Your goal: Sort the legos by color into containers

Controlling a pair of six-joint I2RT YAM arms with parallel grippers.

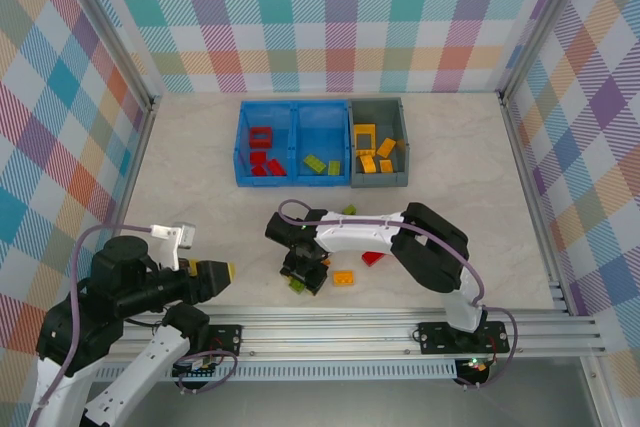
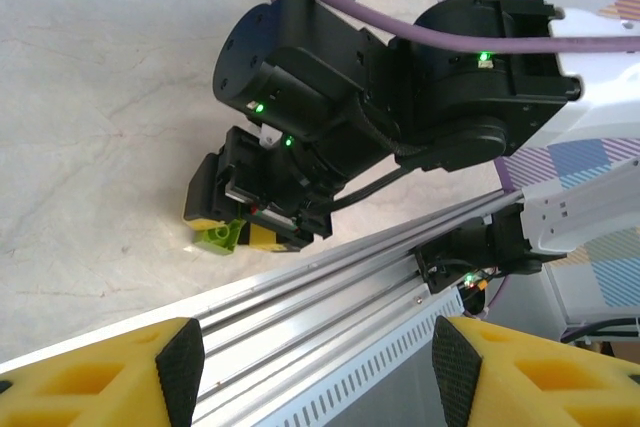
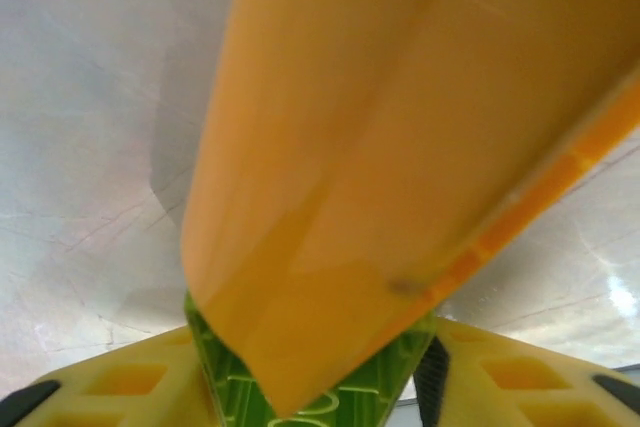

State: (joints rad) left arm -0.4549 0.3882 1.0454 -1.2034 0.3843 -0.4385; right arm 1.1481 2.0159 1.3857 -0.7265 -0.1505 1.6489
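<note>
At the near edge of the bench, just short of the aluminium rail, the right gripper points down with its fingers closed in on a lime green brick. From the right wrist, that brick fills the gap and touches both fingers. A broad orange slab sits right against that lens, too blurred for me to say what it is. I have the left gripper hanging off to the left near the rail, its fingers wide apart and holding nothing.

Loose legos lie by the right gripper: an orange brick just to its right, a red brick partly under the arm, and a green brick beyond the arm. At the far end, red pieces, one an open square frame, lie in the left compartment of the blue bin. Green pieces lie in its right compartment. Yellow-orange pieces lie in the grey bin, which touches it on the right.

Bare bench runs between the arm and the bins and out to both checkered walls. Toward me, the rail is the tight side.
</note>
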